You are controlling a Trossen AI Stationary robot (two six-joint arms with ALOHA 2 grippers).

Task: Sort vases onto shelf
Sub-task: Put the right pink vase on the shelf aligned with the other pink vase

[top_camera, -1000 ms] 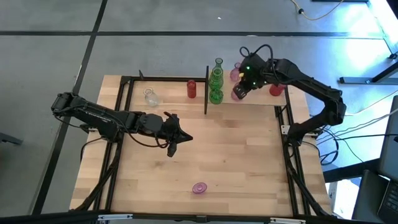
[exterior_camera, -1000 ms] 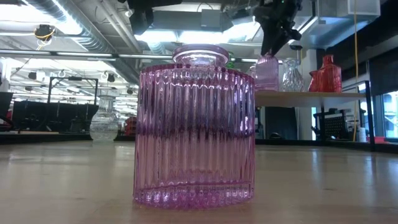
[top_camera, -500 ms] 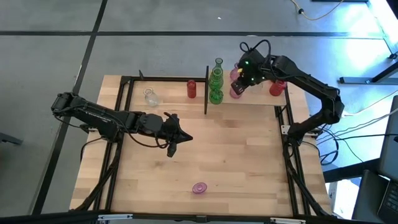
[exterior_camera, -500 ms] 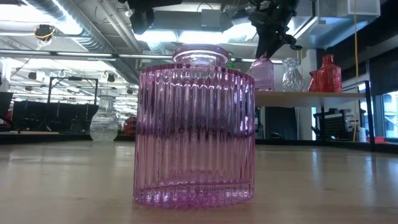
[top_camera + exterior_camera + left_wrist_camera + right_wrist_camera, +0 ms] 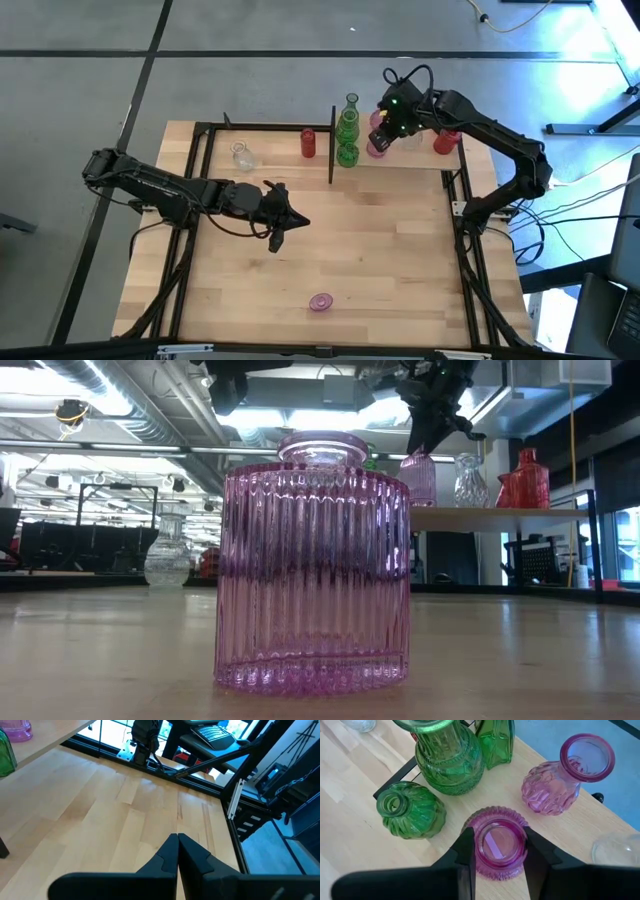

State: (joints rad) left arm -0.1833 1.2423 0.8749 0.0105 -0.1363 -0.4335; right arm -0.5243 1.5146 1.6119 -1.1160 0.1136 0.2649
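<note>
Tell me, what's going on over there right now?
Right gripper clamped on ribbed pink glass vase at the light-wood shelf, green glass vases close beside. Left gripper shut, idle mid-table. One pink vase unsorted.

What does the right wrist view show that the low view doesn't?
Only the right wrist view: the right gripper shut around the neck of a ribbed pink glass vase, with three green glass vases beside it on the light-wood shelf. Only the low view: a large ribbed pink cylindrical vase standing close on the tabletop, and red vases on the shelf. Both show the held pink vase.
</note>
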